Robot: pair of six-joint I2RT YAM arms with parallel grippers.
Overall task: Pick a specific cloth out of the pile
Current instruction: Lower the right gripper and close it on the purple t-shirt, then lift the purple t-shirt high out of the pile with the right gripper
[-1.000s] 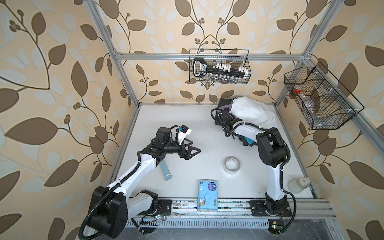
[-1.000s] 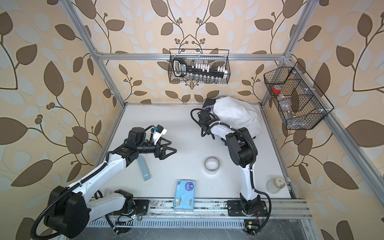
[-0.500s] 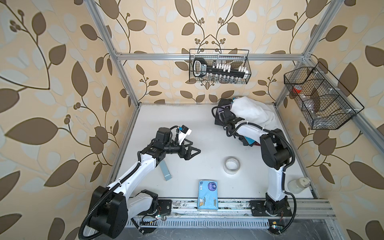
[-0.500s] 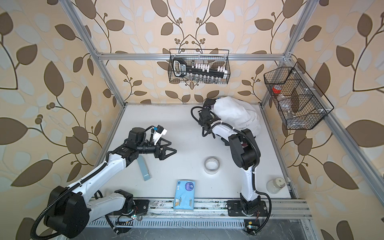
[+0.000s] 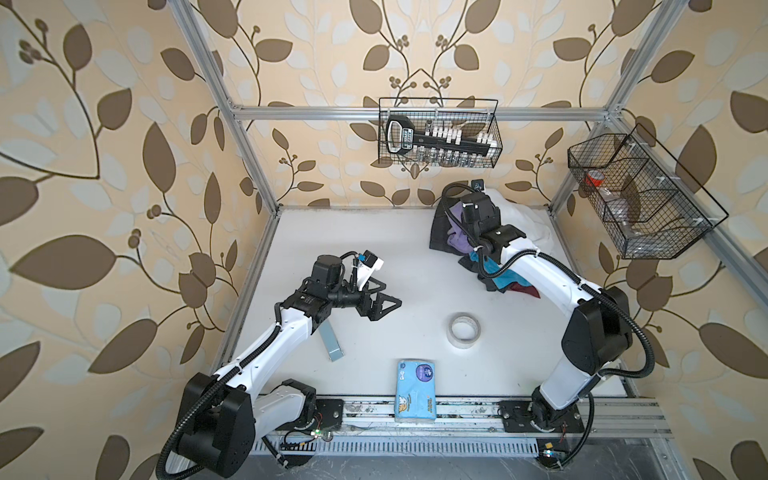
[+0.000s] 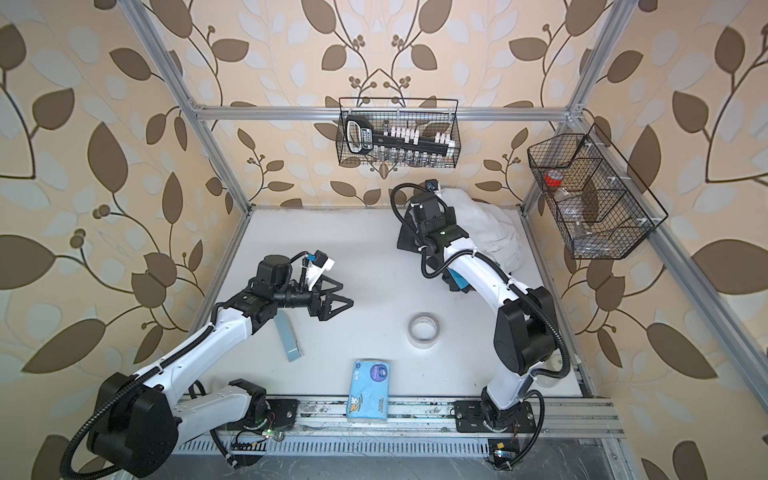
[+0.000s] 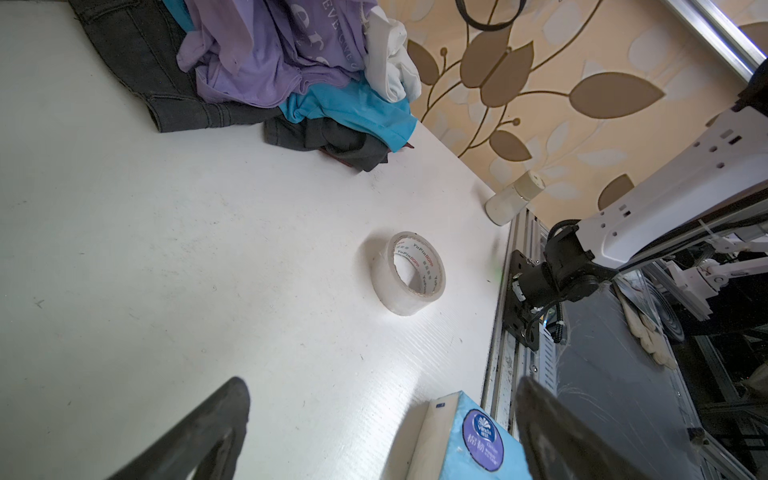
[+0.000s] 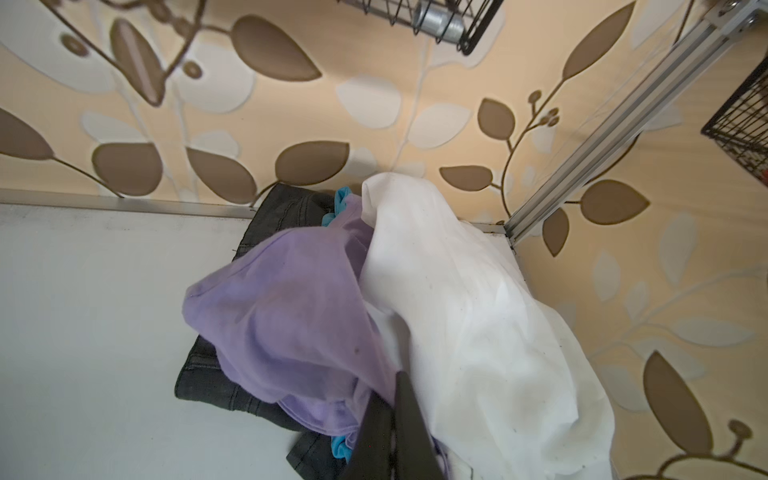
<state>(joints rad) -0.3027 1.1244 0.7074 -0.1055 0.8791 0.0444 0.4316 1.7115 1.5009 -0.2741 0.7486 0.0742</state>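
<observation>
Top view: red-capped bottle (image 5: 595,179) in basket (image 5: 665,243)

Beige wallpaper (image 5: 124,124) with brown leaves surrounds a white table (image 5: 374,249) edged by an aluminium frame (image 5: 311,111). A black wire basket (image 5: 490,160) hangs at twelve o'clock, a second basket (image 5: 665,232) at two o'clock.

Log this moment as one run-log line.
right gripper: shut on lilac cloth in pile | left gripper: open, empty, over table | status: not yet pulled out
</observation>
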